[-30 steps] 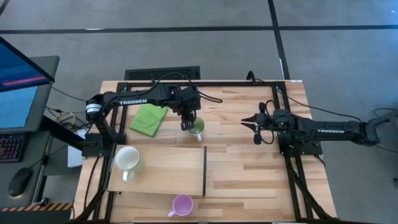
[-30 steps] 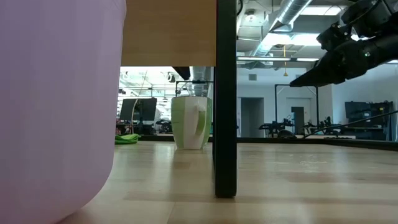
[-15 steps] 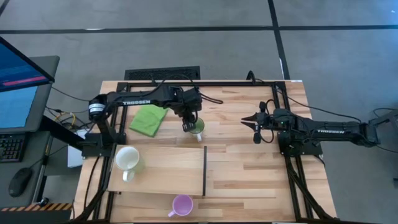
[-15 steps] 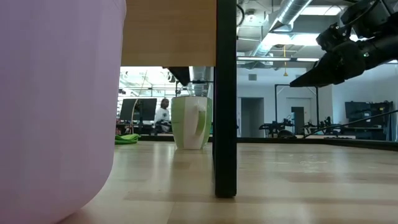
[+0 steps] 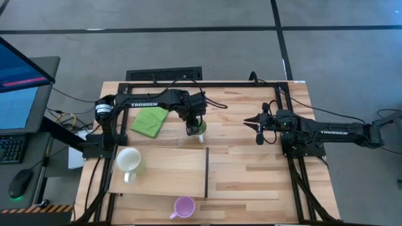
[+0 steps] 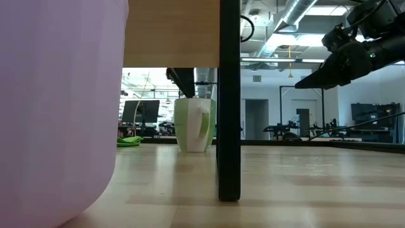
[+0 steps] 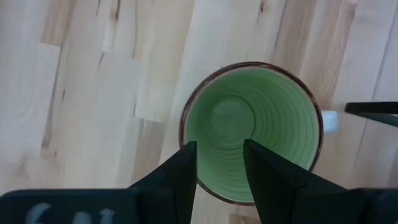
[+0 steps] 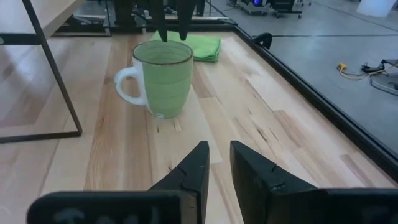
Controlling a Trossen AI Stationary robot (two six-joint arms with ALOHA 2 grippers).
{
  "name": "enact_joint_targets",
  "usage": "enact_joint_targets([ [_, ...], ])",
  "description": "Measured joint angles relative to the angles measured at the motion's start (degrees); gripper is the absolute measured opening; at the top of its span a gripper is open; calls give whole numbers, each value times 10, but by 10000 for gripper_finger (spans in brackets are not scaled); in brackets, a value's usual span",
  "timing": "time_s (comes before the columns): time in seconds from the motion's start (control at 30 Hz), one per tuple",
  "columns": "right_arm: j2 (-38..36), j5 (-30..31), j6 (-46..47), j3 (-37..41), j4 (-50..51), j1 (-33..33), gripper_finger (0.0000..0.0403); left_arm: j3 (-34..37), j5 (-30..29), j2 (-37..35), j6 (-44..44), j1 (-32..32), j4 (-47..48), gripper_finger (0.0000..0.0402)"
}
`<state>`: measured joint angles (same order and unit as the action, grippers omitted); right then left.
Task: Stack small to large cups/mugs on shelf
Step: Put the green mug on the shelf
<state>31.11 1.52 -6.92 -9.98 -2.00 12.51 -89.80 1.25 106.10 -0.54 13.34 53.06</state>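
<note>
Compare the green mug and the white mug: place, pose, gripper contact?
The green mug stands on the bare tabletop beyond the shelf; the white mug sits on the shelf's left end. The left gripper hangs right above the green mug's mouth, fingers over its rim; nothing is near the white mug. Both stand upright, mouths up, each with a handle.

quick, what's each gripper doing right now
Left gripper: open, fingers above the green mug, holding nothing.
Right gripper: open, empty, hovering over the table.
</note>
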Motion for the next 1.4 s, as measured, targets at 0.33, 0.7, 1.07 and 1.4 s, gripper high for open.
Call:
enact_joint_targets([
  [0.33, 0, 0, 9, 0, -2, 0, 87, 0, -3, 0, 3, -2, 5, 122],
  [0.7, 0, 0, 9, 0, -1, 0, 87, 0, -10, 0, -6, 0, 15, 122],
  [1.07, 0, 16, 9, 0, 1, 0, 87, 0, -2, 0, -5, 11, 15, 122],
  [1.4, 0, 31, 9, 0, 3, 0, 87, -1, 22, 11, -4, 17, 15, 122],
])
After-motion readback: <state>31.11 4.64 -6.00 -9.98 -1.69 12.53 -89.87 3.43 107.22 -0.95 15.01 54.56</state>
